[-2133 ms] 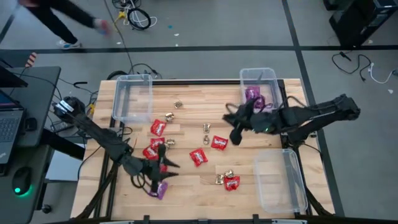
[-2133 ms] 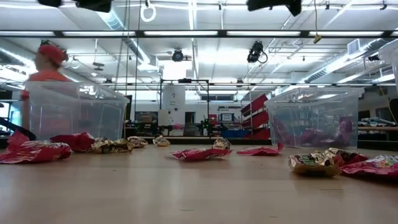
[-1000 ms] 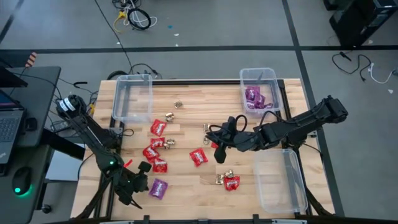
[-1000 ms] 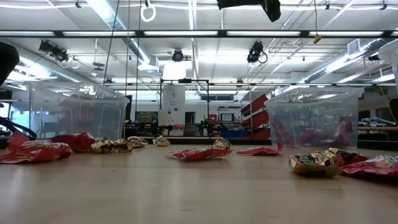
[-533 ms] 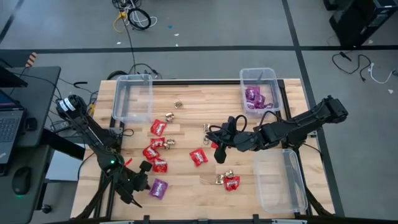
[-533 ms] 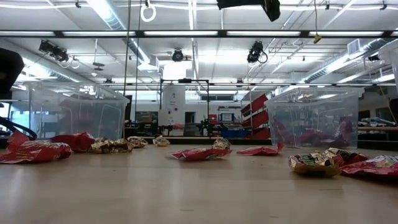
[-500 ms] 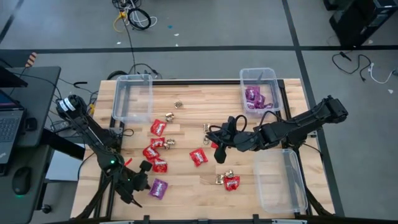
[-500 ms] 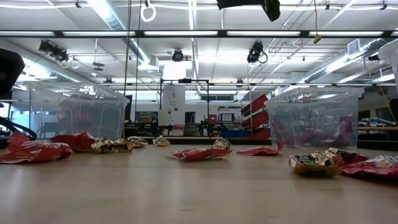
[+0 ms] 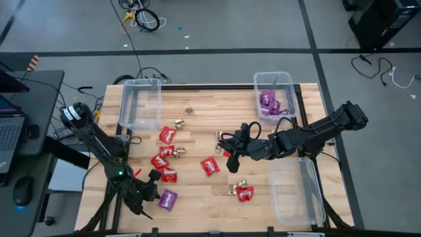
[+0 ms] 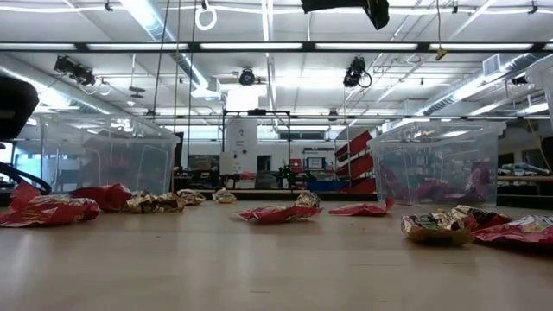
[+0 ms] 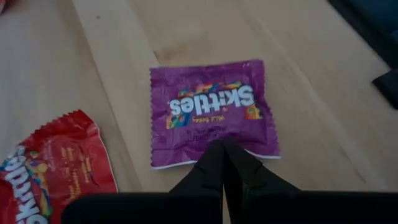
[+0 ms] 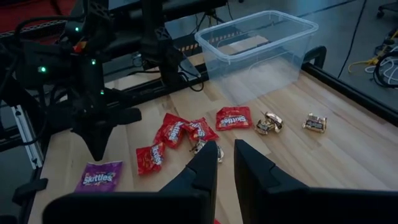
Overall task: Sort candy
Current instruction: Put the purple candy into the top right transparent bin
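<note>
A purple candy packet (image 9: 168,199) (image 11: 211,112) lies flat on the table near its front left. My left gripper (image 9: 155,195) (image 11: 222,144) is shut, its tips at that packet's near edge. Red packets (image 9: 164,161) lie in a cluster left of centre, with single ones at the middle (image 9: 209,166) and front (image 9: 245,193). Gold pieces (image 9: 218,135) are scattered about. My right gripper (image 9: 230,163) (image 12: 225,144) hangs above mid-table, open by a narrow gap with nothing between its tips. It hovers over a red packet (image 10: 359,209) that lies on the table. My left gripper's shut fingertips show over the purple packet's near edge (image 11: 193,152) in the left wrist view. Whether they touch it I cannot tell. The packet lies flat on the wood.
A clear bin (image 9: 139,102) stands at the far left. Another (image 9: 289,82) at the far right holds purple packets (image 9: 268,104). A third (image 9: 295,191) stands at the near right. Bare wood lies along the front edge between the purple packet and a gold piece (image 9: 233,189).
</note>
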`<action>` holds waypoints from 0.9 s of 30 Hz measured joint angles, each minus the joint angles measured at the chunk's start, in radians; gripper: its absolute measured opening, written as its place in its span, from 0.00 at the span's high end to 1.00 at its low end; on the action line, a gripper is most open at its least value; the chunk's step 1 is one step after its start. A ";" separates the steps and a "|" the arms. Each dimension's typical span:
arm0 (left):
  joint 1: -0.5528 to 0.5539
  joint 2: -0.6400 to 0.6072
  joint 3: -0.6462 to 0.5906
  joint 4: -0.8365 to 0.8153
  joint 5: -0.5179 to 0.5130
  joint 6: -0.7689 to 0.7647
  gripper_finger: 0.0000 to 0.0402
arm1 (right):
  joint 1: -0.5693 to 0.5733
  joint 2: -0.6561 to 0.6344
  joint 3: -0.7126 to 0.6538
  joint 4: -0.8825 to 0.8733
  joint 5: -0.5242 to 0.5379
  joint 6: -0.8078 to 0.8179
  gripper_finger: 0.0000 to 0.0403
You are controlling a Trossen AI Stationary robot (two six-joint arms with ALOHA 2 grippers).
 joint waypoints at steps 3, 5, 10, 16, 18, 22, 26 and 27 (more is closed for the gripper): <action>0.000 0.028 0.000 0.042 -0.002 0.021 1.00 | 0.000 0.000 0.000 0.000 0.000 0.000 0.90; 0.003 0.039 0.000 0.055 -0.008 0.029 1.00 | 0.000 0.000 0.000 0.000 0.000 0.000 0.90; 0.020 0.043 0.000 0.055 -0.014 0.038 1.00 | 0.000 0.000 0.000 0.000 0.000 0.000 0.90; 0.036 0.043 0.000 0.055 -0.013 0.062 1.00 | 0.000 0.000 0.000 0.000 0.000 -0.010 0.90; 0.046 0.043 0.000 0.055 -0.003 0.070 1.00 | 0.000 0.000 0.000 0.000 0.000 -0.012 0.90; 0.067 0.043 0.000 0.055 0.024 0.072 1.00 | 0.000 0.000 0.000 0.001 0.000 -0.027 0.90; 0.083 0.042 0.000 0.053 0.027 0.078 1.00 | -0.001 0.000 0.000 0.006 0.000 -0.049 0.90; 0.086 0.043 0.000 0.051 0.027 0.078 1.00 | -0.001 0.000 0.000 0.008 0.000 -0.053 0.90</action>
